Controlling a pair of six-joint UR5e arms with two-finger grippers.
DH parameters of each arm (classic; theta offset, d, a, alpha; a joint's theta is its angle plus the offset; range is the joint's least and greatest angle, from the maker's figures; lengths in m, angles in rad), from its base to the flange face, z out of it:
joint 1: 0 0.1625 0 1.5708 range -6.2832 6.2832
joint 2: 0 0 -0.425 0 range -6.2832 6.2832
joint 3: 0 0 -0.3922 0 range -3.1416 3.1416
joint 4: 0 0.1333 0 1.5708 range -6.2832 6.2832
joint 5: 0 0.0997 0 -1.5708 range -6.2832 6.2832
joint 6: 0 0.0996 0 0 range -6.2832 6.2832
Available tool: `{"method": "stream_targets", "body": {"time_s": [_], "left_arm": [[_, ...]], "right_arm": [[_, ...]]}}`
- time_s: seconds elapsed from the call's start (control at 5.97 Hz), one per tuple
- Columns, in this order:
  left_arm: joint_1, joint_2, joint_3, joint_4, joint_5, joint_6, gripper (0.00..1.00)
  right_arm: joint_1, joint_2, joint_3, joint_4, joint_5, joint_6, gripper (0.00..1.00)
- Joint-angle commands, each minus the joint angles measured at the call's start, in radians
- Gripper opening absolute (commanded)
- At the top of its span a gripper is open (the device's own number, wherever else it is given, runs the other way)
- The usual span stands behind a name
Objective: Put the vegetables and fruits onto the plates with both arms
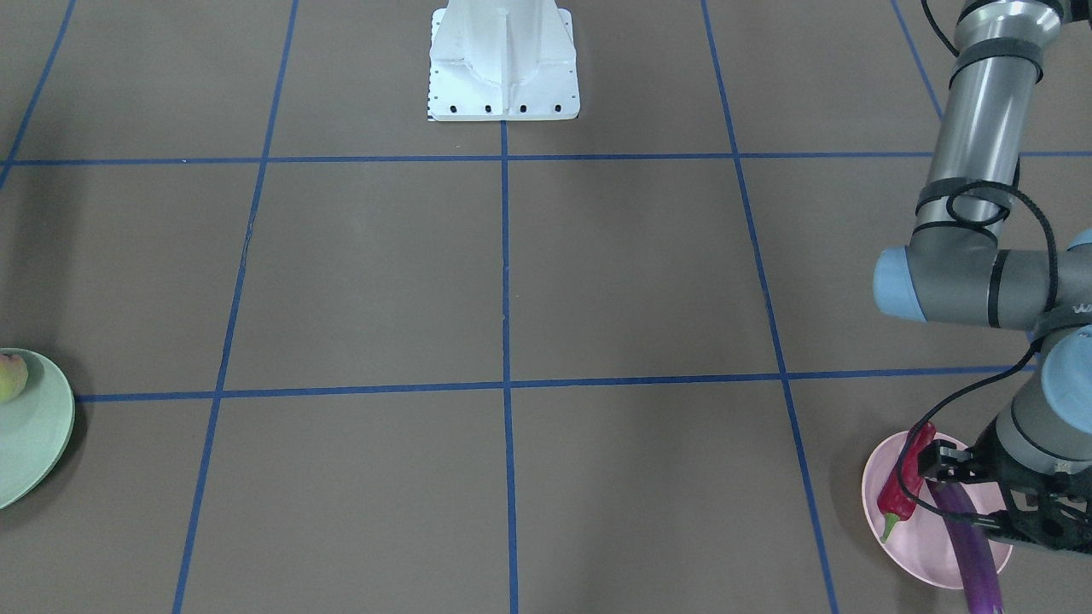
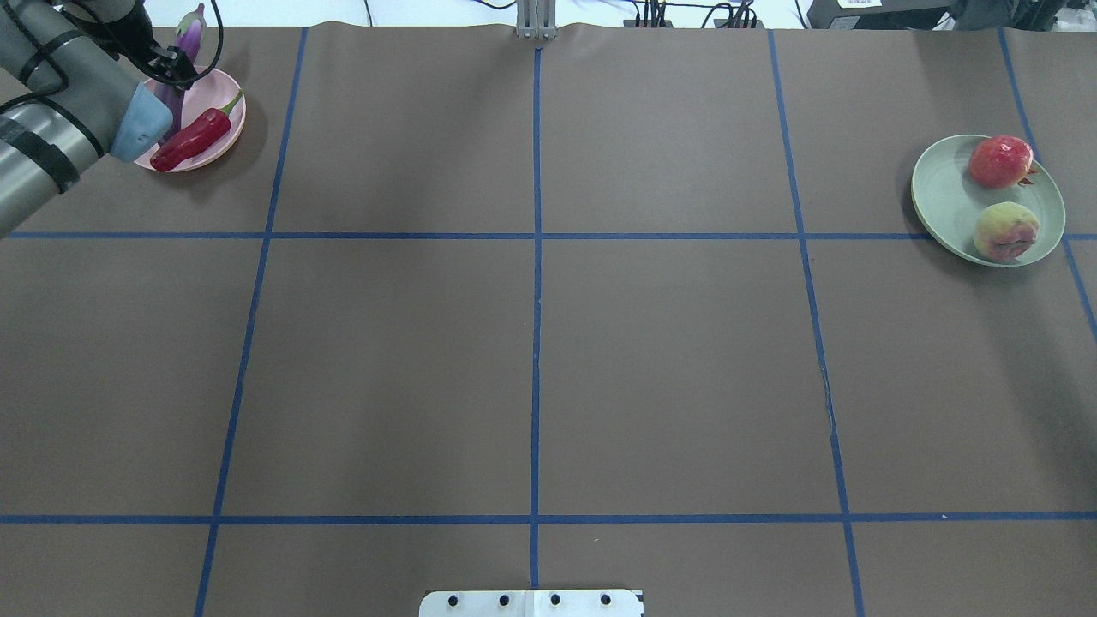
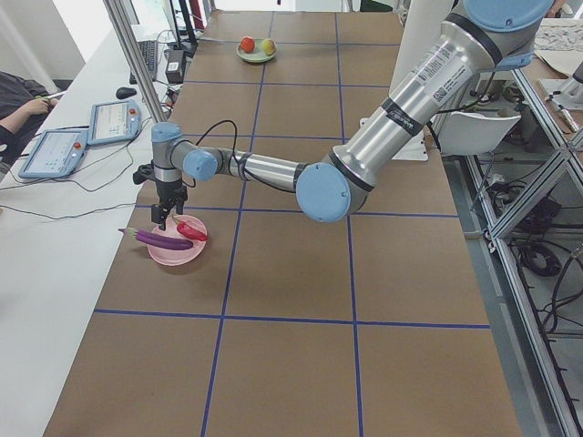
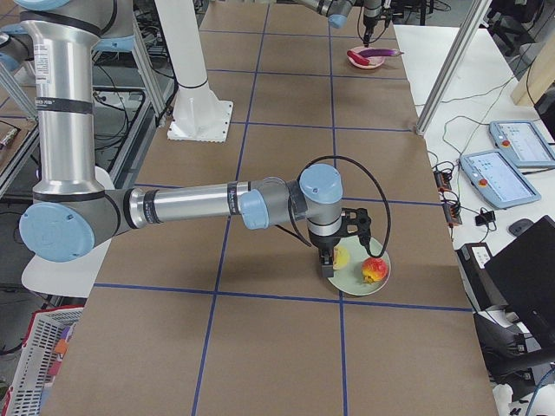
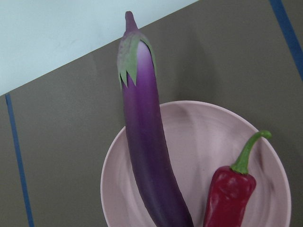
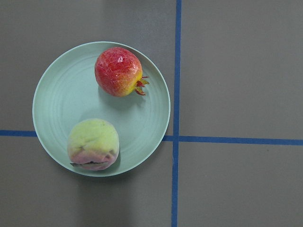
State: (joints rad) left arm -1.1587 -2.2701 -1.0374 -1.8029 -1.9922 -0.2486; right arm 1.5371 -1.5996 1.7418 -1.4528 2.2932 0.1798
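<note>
Far out from the white flared pedestal (image 1: 503, 60), toward the robot's left corner of the brown paper-covered counter (image 2: 531, 343), sits the pale pink round plate (image 5: 199, 132). The long glossy purple eggplant (image 5: 147, 142) lies across it, its green calyx end poking past the rim on the side away from the pedestal. The wrinkled red chili pepper (image 5: 229, 198) lies in the plate just beside it. The left black two-finger hand (image 1: 938, 460) hangs over the end of the eggplant nearer the pedestal. Its fingers are spread and do not touch the eggplant. Well out from the pedestal on the robot's right is the pale mint green round plate (image 6: 61, 94). It holds the yellow-green peach with a pink blush (image 6: 93, 143) and, farther from the pedestal, the round red-orange pomegranate (image 6: 118, 71); the two sit apart. The right hand (image 4: 328, 264) points down by the peach at the plate's pedestal-side rim; I cannot tell its grip from here.
</note>
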Motion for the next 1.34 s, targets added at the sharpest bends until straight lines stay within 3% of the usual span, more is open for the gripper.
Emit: {"method": "stream_targets", "body": {"time_s": [0.0, 0.17, 0.34, 0.5, 0.67, 0.84, 1.17], "left_arm": [[-0.085, 0.119, -0.08, 0.002, -0.146, 0.155, 1.0], [-0.178, 0.212, -0.143, 0.034, -0.277, 0.208, 1.0], [-0.273, 0.218, -0.186, 0.203, -0.375, 0.222, 1.0], [-0.288, 0.259, -0.319, 0.343, -0.376, 0.236, 1.0], [-0.3, 0.324, -0.404, 0.456, -0.367, 0.428, 1.0], [-0.381, 0.383, -0.453, 0.581, -0.367, 0.487, 1.0], [-0.41, 0.631, -0.692, 0.582, -0.363, 0.488, 1.0]], "right_arm": [[0.0, 0.0, -0.001, 0.0, 0.0, 0.001, 1.0], [0.0, 0.0, -0.001, 0.0, 0.0, 0.001, 1.0], [0.0, 0.0, -0.001, 0.0, 0.0, 0.001, 1.0], [0.0, 0.0, -0.001, 0.0, -0.001, 0.001, 1.0], [0.0, 0.0, -0.001, 0.0, -0.001, 0.0, 1.0], [0.0, -0.002, -0.001, 0.0, -0.001, 0.0, 1.0], [0.0, -0.005, 0.001, 0.0, 0.0, 0.0, 1.0]]}}
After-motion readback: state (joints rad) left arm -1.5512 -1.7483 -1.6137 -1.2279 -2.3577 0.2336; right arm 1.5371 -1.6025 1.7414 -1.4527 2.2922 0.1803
